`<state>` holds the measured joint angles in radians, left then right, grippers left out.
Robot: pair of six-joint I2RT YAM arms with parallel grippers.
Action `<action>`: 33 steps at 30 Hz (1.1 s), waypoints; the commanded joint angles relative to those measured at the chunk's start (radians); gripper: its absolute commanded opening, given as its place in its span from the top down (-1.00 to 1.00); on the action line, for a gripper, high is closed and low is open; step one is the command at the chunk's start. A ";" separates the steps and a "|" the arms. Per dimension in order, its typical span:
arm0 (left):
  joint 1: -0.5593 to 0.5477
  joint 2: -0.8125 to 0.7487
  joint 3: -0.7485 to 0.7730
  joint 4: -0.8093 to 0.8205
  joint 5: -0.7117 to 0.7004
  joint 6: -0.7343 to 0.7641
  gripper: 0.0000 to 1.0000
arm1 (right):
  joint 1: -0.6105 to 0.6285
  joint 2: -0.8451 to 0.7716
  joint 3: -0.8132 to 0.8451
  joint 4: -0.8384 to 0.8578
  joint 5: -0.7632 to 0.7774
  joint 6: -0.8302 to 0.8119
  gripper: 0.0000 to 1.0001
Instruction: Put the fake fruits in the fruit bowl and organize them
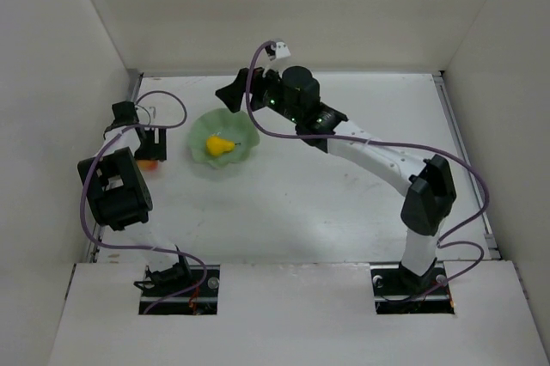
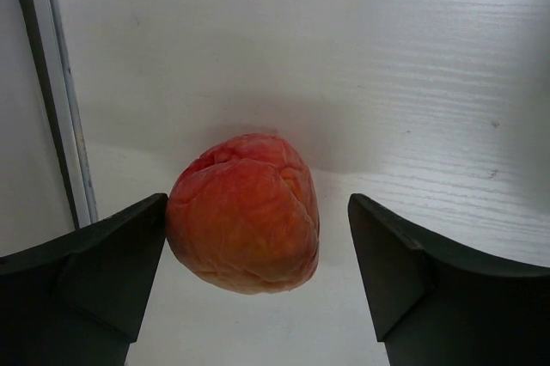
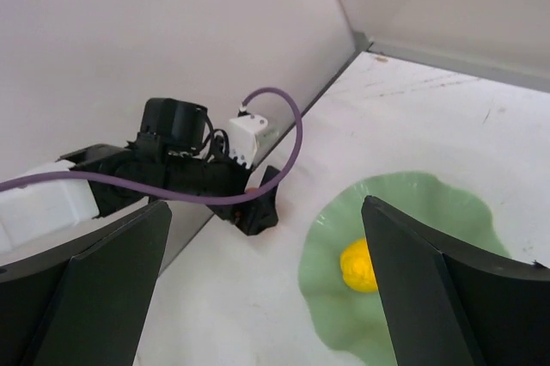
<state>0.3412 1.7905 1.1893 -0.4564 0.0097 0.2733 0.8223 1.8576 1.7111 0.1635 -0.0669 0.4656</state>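
The orange-red peach [image 2: 245, 211] lies on the white table near the left wall, between the fingers of my left gripper [image 2: 256, 216], which is open. The left finger touches or nearly touches it; the right finger stands clear. From above, the peach [image 1: 147, 162] peeks out under the left gripper [image 1: 148, 149]. The yellow pear [image 1: 219, 145] lies in the mint-green fruit bowl [image 1: 243, 140]. My right gripper [image 1: 230, 95] is open and empty, raised behind the bowl. Its wrist view shows the pear [image 3: 358, 265] in the bowl [image 3: 412, 207].
A metal rail [image 2: 53, 91] runs along the left wall close beside the peach. White enclosure walls stand at the left, back and right. Purple cables loop off both arms. The left gripper also shows in the right wrist view [image 3: 245, 203].
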 commanded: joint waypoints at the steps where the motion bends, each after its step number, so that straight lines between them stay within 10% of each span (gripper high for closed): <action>1: -0.006 -0.013 0.003 -0.002 -0.007 0.029 -0.48 | -0.013 -0.035 -0.047 0.027 0.018 -0.021 -1.00; 8: -0.027 -0.069 0.010 0.009 -0.042 0.027 0.65 | -0.051 -0.128 -0.111 0.031 0.030 -0.018 -1.00; 11: -0.031 -0.117 0.024 -0.004 -0.054 0.027 0.78 | -0.064 -0.162 -0.125 0.037 0.041 -0.022 -1.00; 20: -0.299 -0.258 0.234 -0.079 -0.045 0.030 0.83 | -0.148 -0.330 -0.297 0.050 0.096 -0.016 -1.00; 33: -0.692 0.128 0.497 -0.068 0.012 0.024 0.77 | -0.262 -0.717 -0.640 0.085 0.354 -0.005 -1.00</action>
<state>-0.3355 1.8839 1.6440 -0.5186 0.0162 0.3046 0.5785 1.2449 1.1057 0.1867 0.1814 0.4675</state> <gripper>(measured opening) 0.593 0.999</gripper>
